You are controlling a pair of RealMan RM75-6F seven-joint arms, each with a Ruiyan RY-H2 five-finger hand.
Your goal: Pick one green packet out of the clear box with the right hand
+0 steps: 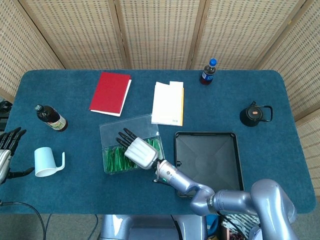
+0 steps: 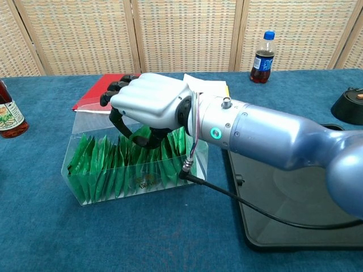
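Observation:
The clear box stands mid-table, filled with a row of several upright green packets. My right hand is over the right half of the box, knuckles up and fingers curled down among the packets. Its thumb and fingers appear to pinch the top of one green packet, which sits slightly higher than its neighbours. The hand hides the contact itself. My left hand hangs at the far left edge, fingers spread, holding nothing.
A black tray lies just right of the box. Behind it are a red book, white papers and a cola bottle. A brown bottle and a white mug on its side are at left, a black kettle right.

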